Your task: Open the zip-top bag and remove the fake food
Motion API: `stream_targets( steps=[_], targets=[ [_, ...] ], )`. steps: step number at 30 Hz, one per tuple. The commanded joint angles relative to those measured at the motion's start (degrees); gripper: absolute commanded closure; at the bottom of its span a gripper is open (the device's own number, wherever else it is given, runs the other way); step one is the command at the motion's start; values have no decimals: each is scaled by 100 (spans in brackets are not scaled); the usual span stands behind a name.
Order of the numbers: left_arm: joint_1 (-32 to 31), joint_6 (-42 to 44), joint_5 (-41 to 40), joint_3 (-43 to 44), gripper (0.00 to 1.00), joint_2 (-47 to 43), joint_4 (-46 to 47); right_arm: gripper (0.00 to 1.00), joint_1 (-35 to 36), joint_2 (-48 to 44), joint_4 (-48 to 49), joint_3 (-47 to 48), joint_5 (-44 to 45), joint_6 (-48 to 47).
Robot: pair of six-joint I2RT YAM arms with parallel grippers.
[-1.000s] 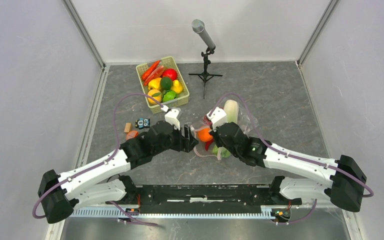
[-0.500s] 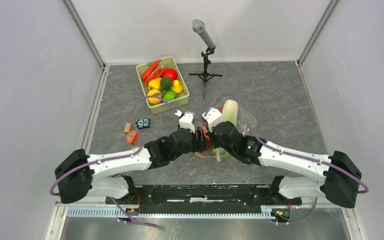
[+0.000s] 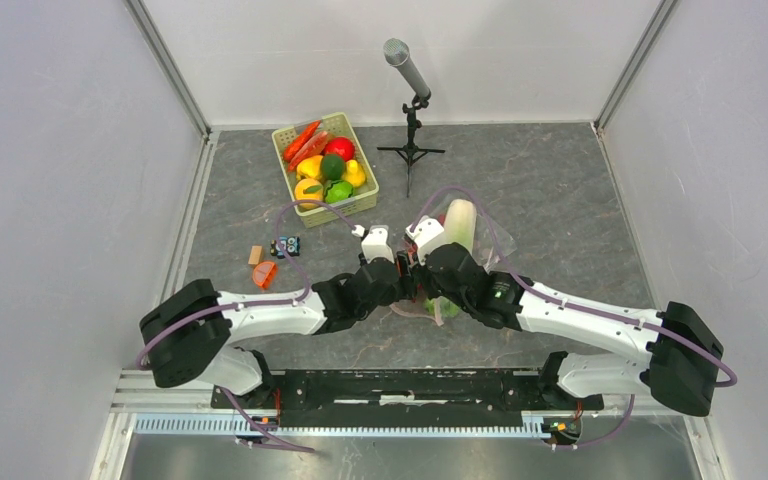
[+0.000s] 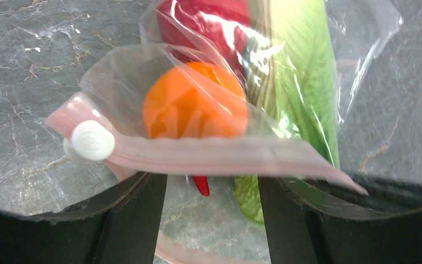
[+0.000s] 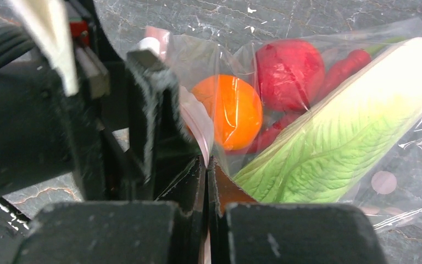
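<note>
The zip-top bag (image 3: 488,240) lies on the grey desk (image 3: 580,170) near its middle, just ahead of both arms. Inside it are the orange (image 4: 195,107), a red piece (image 4: 209,22) and the leafy cabbage (image 4: 302,82). Its pink zip strip (image 4: 209,155) runs across the front of the left claw (image 4: 211,184), whose 2 fingers (image 4: 137,220) are spread wide. A white slider (image 4: 92,140) sits at one end of the strip. The right claw (image 5: 207,170) is pressed together, pinching the strip between its tips. In the top view the 2 claws sit just beside each other.
</note>
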Motion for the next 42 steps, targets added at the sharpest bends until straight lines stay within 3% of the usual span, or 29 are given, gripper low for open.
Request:
stream_targets(
  steps=[1,10,18,27,31,33,35,42],
  targets=[
    [176,-537,-214,63,30,240,616,100,-9,-79,-4,296,-206,138],
    [403,-1027,-221,-38,21,386,825,100,-10,-33,12,318,-444,214],
    [407,-1009,191,-452,20,65,1676,100,-1,9,67,413,-535,235],
    [404,-1078,327,-325,40,238,1876,100,-1,114,87,527,-573,256],
    [402,-1092,435,-244,42,364,1904,100,0,84,82,527,-601,256],
    [408,-1117,412,-219,40,406,1898,100,-1,84,67,519,-619,255],
    [403,-1195,278,-172,31,469,1786,100,-1,86,65,510,-650,260],
    [483,-1377,-160,-92,23,892,1918,100,11,75,74,470,-855,340]
  ],
)
